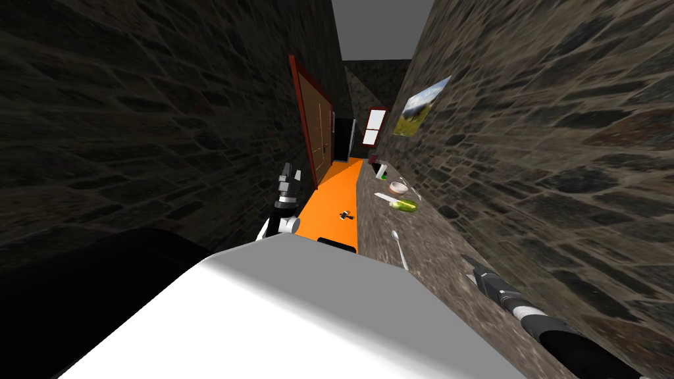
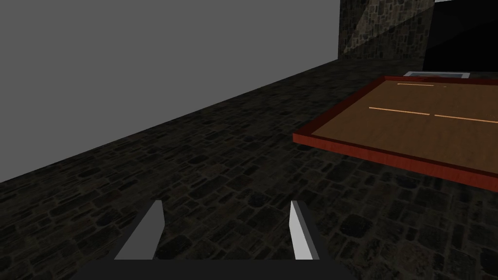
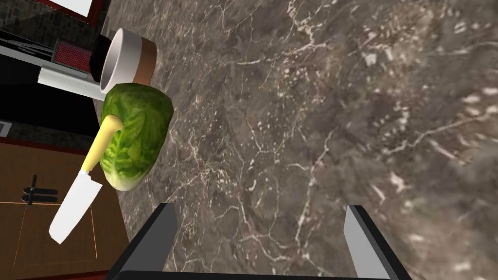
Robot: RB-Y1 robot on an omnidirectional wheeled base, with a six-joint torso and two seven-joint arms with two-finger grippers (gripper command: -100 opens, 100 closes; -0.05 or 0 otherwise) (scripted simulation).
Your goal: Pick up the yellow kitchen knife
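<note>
Yellow knife (image 3: 86, 176) lies ahead, outside the right gripper (image 3: 260, 209)'s parted jaws, seemingly touching lettuce (image 3: 135, 138); left gripper (image 2: 226, 204) likewise spread.

The surface (image 3: 316, 121) looks like polished marble, grey-brown with white veins. Beside the crinkled, faintly glossy lettuce (image 3: 138, 131), the knife (image 3: 78, 201) has a smooth pale-yellow handle and a matt white blade. The door (image 2: 418, 121) is grained wood.
</note>
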